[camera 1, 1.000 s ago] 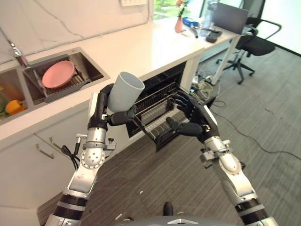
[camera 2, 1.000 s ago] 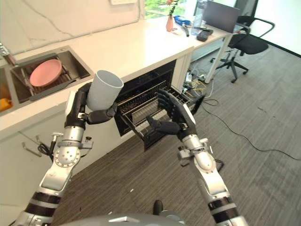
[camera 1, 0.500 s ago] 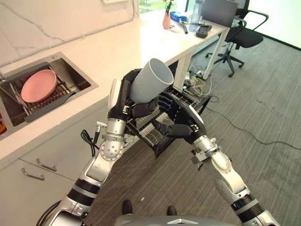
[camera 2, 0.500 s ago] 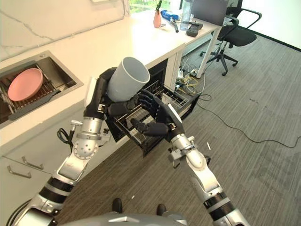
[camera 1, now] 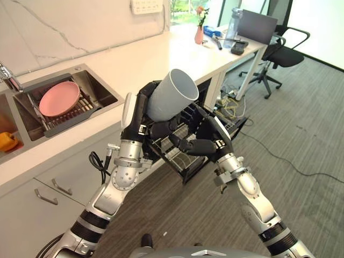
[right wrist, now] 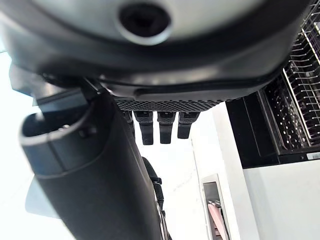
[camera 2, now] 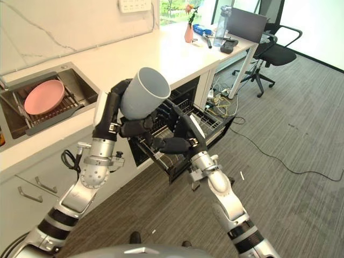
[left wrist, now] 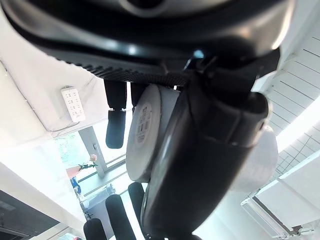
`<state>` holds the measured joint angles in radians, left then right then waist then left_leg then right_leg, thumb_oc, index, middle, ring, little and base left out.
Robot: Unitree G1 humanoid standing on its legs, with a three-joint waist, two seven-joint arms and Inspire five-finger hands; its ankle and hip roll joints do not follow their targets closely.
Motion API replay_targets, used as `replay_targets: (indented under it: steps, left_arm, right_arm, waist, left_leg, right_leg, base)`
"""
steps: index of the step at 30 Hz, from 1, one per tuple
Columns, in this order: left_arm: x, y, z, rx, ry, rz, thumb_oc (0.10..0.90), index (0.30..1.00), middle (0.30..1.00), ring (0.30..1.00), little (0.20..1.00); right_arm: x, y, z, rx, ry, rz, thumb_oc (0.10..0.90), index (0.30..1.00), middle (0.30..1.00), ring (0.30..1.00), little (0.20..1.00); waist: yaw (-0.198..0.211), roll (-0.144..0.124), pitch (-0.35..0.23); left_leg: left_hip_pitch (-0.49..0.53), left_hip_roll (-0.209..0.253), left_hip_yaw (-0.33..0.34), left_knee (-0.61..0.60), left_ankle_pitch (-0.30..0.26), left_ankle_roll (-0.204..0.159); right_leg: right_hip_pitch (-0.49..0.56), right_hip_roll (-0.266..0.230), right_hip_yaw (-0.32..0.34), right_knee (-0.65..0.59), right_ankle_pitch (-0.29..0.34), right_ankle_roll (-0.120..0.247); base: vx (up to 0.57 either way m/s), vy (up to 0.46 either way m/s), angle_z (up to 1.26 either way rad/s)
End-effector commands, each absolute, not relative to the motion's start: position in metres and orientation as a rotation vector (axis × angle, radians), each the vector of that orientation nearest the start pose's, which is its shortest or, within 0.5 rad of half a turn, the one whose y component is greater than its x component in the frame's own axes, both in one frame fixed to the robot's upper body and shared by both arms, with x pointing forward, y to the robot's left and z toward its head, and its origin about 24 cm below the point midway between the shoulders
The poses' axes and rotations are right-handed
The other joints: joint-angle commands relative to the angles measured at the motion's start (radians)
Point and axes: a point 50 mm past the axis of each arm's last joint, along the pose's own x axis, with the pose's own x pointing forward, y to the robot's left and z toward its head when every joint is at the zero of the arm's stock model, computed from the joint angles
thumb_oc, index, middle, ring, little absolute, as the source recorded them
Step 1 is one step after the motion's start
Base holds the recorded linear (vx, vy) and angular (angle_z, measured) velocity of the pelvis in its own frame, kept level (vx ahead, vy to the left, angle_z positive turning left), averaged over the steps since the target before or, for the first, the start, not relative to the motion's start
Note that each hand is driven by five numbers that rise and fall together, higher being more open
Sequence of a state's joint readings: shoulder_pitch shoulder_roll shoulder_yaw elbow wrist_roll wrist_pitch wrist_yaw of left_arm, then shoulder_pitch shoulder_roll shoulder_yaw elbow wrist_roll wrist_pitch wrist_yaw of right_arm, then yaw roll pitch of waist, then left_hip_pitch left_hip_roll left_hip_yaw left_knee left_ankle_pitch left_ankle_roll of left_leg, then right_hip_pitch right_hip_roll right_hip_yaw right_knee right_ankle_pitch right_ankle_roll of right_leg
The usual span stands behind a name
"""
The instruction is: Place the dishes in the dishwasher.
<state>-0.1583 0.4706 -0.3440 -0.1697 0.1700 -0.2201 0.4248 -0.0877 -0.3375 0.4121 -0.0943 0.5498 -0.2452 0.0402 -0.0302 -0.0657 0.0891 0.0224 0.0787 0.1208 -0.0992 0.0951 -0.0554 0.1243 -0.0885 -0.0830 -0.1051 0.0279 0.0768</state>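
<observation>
1. One grey cup [camera 1: 171,95] is gripped in the left hand [camera 1: 141,115], whose fingers and thumb are curled round its lower half; the cup is tilted, with its open mouth turned up and away from the robot.
2. The cup is held in the air above the pulled-out dishwasher rack [camera 1: 200,156], just beside the edge of the white tabletop [camera 1: 156,56].
3. One right hand [camera 1: 207,141] is seen just beside the left hand, below the cup, over the dark wire rack; its fingers are stretched out and relaxed, and nothing is held in it.
4. In the left wrist view the cup's flat base [left wrist: 146,134] is seen pressed between the thumb and the fingers.
5. One pink plate [camera 1: 59,98] is seen lying on a wire drainer in the sink [camera 1: 102,92], well apart from both hands.
6. One yellow object [camera 1: 7,141] is seen in the neighbouring basin; what it is cannot be told.
7. At the far end of the tabletop one pink vase [camera 1: 199,35] with flowers and one laptop [camera 1: 258,23] are seen; one black office chair [camera 1: 287,52] stands on the floor beyond.
</observation>
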Motion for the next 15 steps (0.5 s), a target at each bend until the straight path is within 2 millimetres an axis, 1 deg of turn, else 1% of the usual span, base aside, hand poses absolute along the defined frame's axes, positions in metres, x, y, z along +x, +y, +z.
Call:
replay_targets:
  steps: [1,3,4,5,11,15]
  left_arm:
    - [0.241,0.107,0.147,0.42,-0.803,-0.188,0.4,0.3,0.3,0.3,0.3]
    - [0.241,0.108,0.144,0.425,-0.79,-0.183,0.4,0.3,0.3,0.3,0.3]
    - [0.241,0.108,0.143,0.427,-0.787,-0.177,0.4,0.3,0.3,0.3,0.3]
    - [0.241,0.109,0.143,0.443,-0.798,-0.164,0.4,0.3,0.3,0.3,0.3]
    - [0.24,0.108,0.14,0.455,-0.802,-0.16,0.4,0.3,0.3,0.3,0.3]
    - [0.242,0.114,0.133,0.458,-0.77,-0.115,0.4,0.3,0.3,0.3,0.3]
  right_arm:
    - [0.25,-0.107,0.159,0.399,-0.625,0.459,0.8,0.9,0.9,0.9,0.9]
    - [0.249,-0.107,0.162,0.481,-0.629,0.459,0.8,0.9,0.9,0.9,0.9]
    - [0.248,-0.105,0.162,0.542,-0.629,0.465,0.8,0.9,0.9,0.9,0.9]
    - [0.248,-0.104,0.161,0.64,-0.621,0.475,0.8,0.9,0.9,0.9,0.9]
    - [0.247,-0.105,0.163,0.708,-0.633,0.495,0.8,0.9,0.9,0.9,0.9]
    - [0.246,-0.107,0.166,0.727,-0.642,0.509,0.8,0.9,0.9,0.9,0.9]
  waist:
    - [0.003,0.031,-0.095]
    - [0.005,0.027,-0.097]
    - [0.007,0.027,-0.097]
    - [0.009,0.025,-0.099]
    - [0.011,0.021,-0.104]
    - [0.008,0.02,-0.106]
  left_leg:
    - [0.072,0.024,0.026,0.012,-0.088,-0.05]
    - [0.073,0.021,0.027,0.012,-0.092,-0.046]
    - [0.073,0.02,0.027,0.012,-0.092,-0.045]
    - [0.073,0.02,0.028,0.012,-0.094,-0.043]
    - [0.077,0.018,0.028,0.012,-0.099,-0.04]
    - [0.082,0.018,0.033,0.012,-0.1,-0.041]
  right_leg:
    - [-0.005,-0.026,-0.044,0.018,-0.027,0.06]
    - [-0.007,-0.028,-0.044,0.018,-0.025,0.062]
    - [-0.007,-0.028,-0.043,0.018,-0.025,0.063]
    - [-0.009,-0.029,-0.04,0.018,-0.024,0.064]
    - [-0.007,-0.03,-0.038,0.018,-0.026,0.065]
    - [-0.007,-0.029,-0.035,0.018,-0.027,0.066]
  base:
    - [0.0,0.032,0.0]
    - [0.0,0.038,0.01]
    - [0.0,0.038,0.0]
    - [0.0,0.0,0.0]
    - [0.0,0.0,0.0]
    - [0.0,0.0,0.0]
